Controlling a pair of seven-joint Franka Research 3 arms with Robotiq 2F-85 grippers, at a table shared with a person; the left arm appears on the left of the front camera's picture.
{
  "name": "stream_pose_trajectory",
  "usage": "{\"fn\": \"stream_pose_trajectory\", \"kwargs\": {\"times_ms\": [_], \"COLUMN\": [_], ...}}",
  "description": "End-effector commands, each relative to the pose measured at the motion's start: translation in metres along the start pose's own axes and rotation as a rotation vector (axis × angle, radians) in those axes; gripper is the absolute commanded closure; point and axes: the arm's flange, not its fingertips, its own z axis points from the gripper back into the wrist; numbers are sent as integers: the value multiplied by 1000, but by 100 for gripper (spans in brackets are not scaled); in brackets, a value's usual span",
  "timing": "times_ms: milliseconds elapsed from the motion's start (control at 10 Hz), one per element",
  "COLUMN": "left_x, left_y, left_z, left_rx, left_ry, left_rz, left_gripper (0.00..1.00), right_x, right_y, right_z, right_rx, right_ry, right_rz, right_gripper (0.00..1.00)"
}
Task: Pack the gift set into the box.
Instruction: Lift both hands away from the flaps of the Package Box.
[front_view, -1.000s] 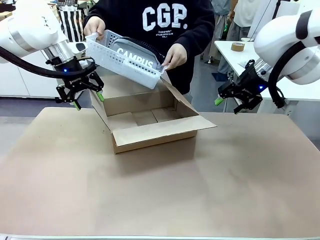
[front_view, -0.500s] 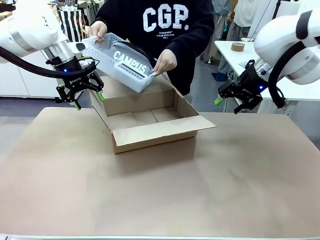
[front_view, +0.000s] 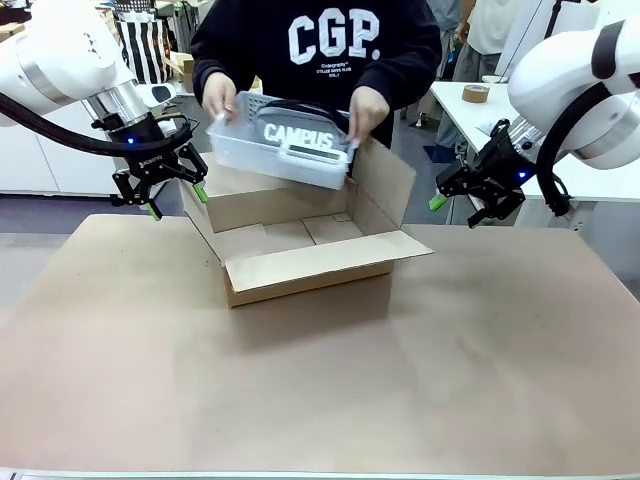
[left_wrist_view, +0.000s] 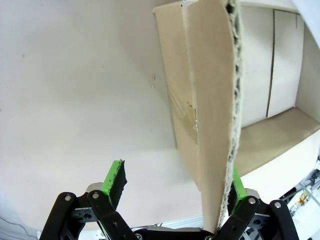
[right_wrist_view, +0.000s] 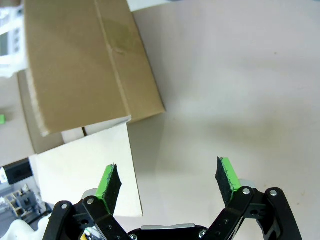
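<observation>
A person at the far side holds the gift set in both hands: a white perforated tray (front_view: 272, 160) carrying a grey pouch (front_view: 300, 134) lettered "CAMPUS". It hangs nearly level just above the back of the box (front_view: 300, 262), a brown carton with its flaps spread. My left gripper (front_view: 177, 202) hovers open at the carton's left flap. In the left wrist view that flap (left_wrist_view: 212, 100) runs up between the fingers of the left gripper (left_wrist_view: 175, 182), close to the right pad (left_wrist_view: 236, 186). My right gripper (front_view: 455, 210) hangs open to the right of the carton, apart from it. In the right wrist view the right gripper (right_wrist_view: 170, 180) has nothing between its fingers, and the box (right_wrist_view: 80, 65) lies beyond.
Brown paper covers the table (front_view: 320, 380), with wide free room in front of the carton. A white side table (front_view: 470, 125) at the back right carries a roll of tape (front_view: 476, 93). The carton's front flap (front_view: 320, 258) lies folded outward toward me.
The person has swung the tray from a steep tilt at the left to nearly level over the carton's back. The right flap stands more upright. Both arms have stayed still.
</observation>
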Motion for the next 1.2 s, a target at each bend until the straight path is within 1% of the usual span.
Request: {"fn": "stream_pose_trajectory", "kwargs": {"times_ms": [0,1100], "left_x": [-1,-1], "left_y": [1,1], "left_z": [0,0], "left_rx": [10,10], "left_ry": [-2,-2], "left_rz": [-4,-4], "left_gripper": [0,0], "right_x": [2,2], "right_y": [2,2], "right_z": [3,3], "right_rx": [-18,-18], "right_ry": [-9,-9], "right_rz": [-6,-6], "right_gripper": [0,0]}}
